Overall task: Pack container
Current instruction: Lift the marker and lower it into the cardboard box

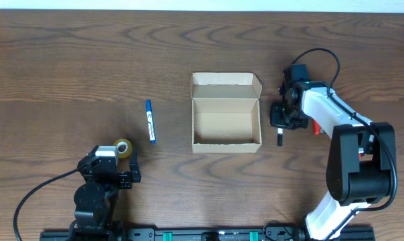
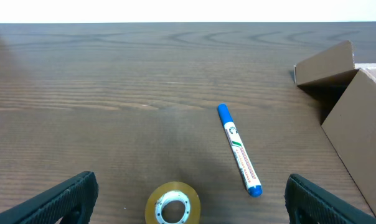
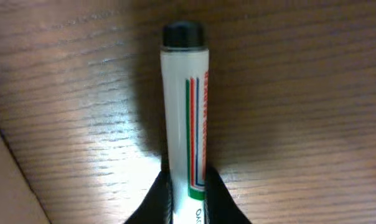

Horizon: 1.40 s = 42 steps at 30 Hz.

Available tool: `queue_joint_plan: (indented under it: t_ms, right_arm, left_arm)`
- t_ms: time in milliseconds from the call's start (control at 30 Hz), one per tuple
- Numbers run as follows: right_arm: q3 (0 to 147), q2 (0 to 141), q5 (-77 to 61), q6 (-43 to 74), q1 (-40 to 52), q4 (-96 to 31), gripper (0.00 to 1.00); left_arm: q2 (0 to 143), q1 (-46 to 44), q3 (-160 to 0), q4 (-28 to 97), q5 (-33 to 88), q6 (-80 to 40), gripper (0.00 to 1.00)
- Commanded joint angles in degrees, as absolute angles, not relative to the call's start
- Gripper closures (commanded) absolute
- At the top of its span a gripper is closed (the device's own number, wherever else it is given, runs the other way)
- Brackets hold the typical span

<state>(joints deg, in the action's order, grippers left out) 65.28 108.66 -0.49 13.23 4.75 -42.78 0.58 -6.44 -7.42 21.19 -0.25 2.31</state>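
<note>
Gripping a black-capped marker (image 3: 185,112), the right gripper (image 1: 281,126) hangs beside the open container (image 1: 226,146) at the tabletop's centre, toward the right edge, probably to drop it in. The left gripper (image 1: 110,171), fingers spread, sits near the front edge by a tape roll (image 1: 123,148).

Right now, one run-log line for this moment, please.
right gripper: shut on black marker | left gripper: open, by tape roll | blue marker: on table | container: lid open

container (image 1: 226,127) mouth unobstructed, flap (image 1: 226,87) folded back
</note>
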Motion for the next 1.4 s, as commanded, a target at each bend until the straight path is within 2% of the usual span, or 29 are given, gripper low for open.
queue_joint_plan:
  t_ms: [0, 400, 833, 967, 1133, 1367]
  right_arm:
    - [61.52, 113.75, -2.39, 13.72, 5.34, -42.76, 0.99]
    - [65.65, 111.13, -7.20, 12.80, 5.28, -42.00, 0.99]
    - [72.97, 85.62, -9.69, 8.43, 7.14, -42.50, 0.99]
    - [72.97, 80.60, -15.38, -2.61, 9.78, -43.97, 0.99]
    - [72.95, 80.93, -20.43, -16.51, 15.46, -49.78, 0.99]
    - [72.97, 82.21, -22.06, -52.03, 22.98, -58.22, 0.99]
  left_arm:
    - [0.21, -6.39, -6.37, 21.32, -0.62, 1.69, 0.05]
    - [0.21, -6.39, -6.37, 21.32, -0.62, 1.72, 0.05]
    - [0.21, -6.39, -6.37, 21.34, -0.62, 1.72, 0.05]
    - [0.21, -6.39, -6.37, 21.34, -0.62, 1.69, 0.05]
    - [0.21, -6.39, -6.37, 21.34, -0.62, 1.72, 0.05]
    - [0.21, -6.39, -6.37, 21.34, -0.62, 1.69, 0.05]
